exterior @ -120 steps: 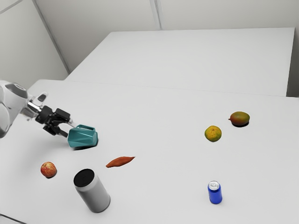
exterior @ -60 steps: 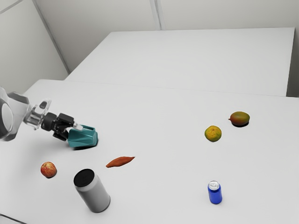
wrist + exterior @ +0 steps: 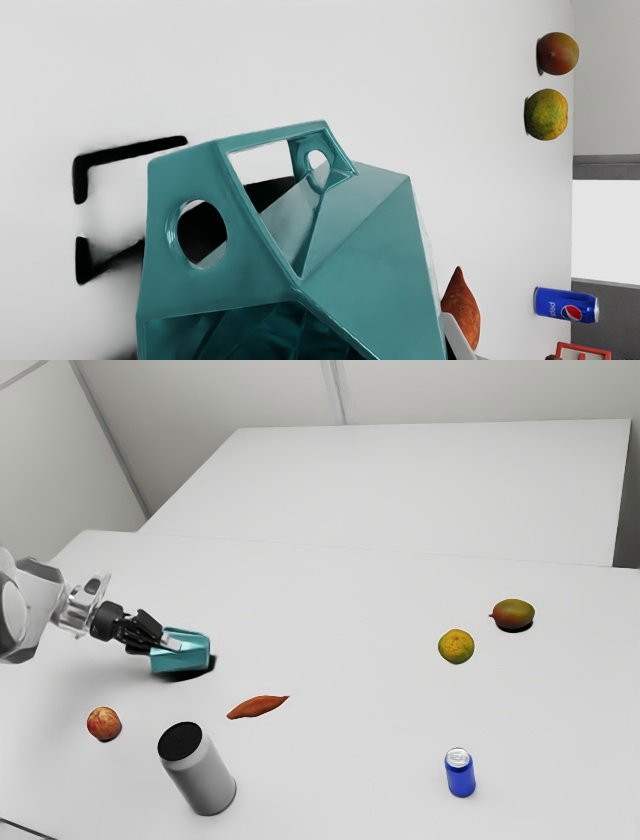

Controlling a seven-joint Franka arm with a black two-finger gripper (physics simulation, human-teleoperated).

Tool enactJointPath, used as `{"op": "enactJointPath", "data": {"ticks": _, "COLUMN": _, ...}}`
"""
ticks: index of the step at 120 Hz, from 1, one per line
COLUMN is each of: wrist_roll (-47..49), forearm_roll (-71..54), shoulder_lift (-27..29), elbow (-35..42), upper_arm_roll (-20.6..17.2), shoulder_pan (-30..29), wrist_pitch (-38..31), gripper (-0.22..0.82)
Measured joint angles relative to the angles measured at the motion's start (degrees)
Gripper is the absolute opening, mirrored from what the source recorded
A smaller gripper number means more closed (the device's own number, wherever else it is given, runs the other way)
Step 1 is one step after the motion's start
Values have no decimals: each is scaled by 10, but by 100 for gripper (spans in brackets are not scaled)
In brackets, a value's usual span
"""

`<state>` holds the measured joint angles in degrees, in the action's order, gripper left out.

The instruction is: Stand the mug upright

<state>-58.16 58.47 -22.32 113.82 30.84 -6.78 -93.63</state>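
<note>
Fingers that were standing wider apart half a second ago are now drawing together at the gripper (image 3: 172,645), and the mug (image 3: 192,654) is shifting slightly toward the exterior view's right. The arm's larger links are keeping nearly the same place, so the closing grip, more than any travel of the arm, is probably causing that shift

The gripper is grasping the mug, as I am judging it: one fingertip (image 3: 458,336) is showing close against the outer wall in the wrist view, while the mug is hiding the other. The mug is lying on its side near the apple (image 3: 104,724), not standing upright, and its mouth is facing back toward the gripper. Its handle (image 3: 272,134) is standing out from the body, clear of the fingers. Holding it near the mouth is likely leaving the base free to swing down, though a loose hold could be letting the mug roll or slip as it is turning

Compared with the earlier frame, the mug's shadow is spreading wider beneath it, perhaps because it is tipping or rising a little. The apple, sweet potato (image 3: 258,707), grey cylinder (image 3: 200,775) and blue can (image 3: 460,773) are keeping their places
</note>
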Motion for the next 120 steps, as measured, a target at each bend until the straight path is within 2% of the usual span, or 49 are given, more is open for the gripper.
{"op": "enactJointPath", "data": {"ticks": 23, "wrist_roll": -7, "forearm_roll": -8, "shoulder_lift": 32, "elbow": -1, "upper_arm_roll": -2, "shoulder_pan": 16, "wrist_pitch": -16, "gripper": -15}}
{"op": "enactJointPath", "data": {"ticks": 44, "wrist_roll": -7, "forearm_roll": -78, "shoulder_lift": 80, "elbow": -6, "upper_arm_roll": -22, "shoulder_pan": 59, "wrist_pitch": -68, "gripper": -17}}
{"op": "enactJointPath", "data": {"ticks": 71, "wrist_roll": 44, "forearm_roll": -328, "shoulder_lift": 126, "elbow": -22, "upper_arm_roll": -132, "shoulder_pan": 90, "wrist_pitch": -168, "gripper": -18}}
{"op": "enactJointPath", "data": {"ticks": 86, "wrist_roll": 86, "forearm_roll": -437, "shoulder_lift": 135, "elbow": -17, "upper_arm_roll": -180, "shoulder_pan": 102, "wrist_pitch": -209, "gripper": -18}}
{"op": "enactJointPath", "data": {"ticks": 100, "wrist_roll": 125, "forearm_roll": -498, "shoulder_lift": 142, "elbow": 5, "upper_arm_roll": -207, "shoulder_pan": 112, "wrist_pitch": -242, "gripper": -18}}
{"op": "enactJointPath", "data": {"ticks": 120, "wrist_roll": 177, "forearm_roll": -562, "shoulder_lift": 182, "elbow": 73, "upper_arm_roll": -219, "shoulder_pan": 127, "wrist_pitch": -291, "gripper": -18}}
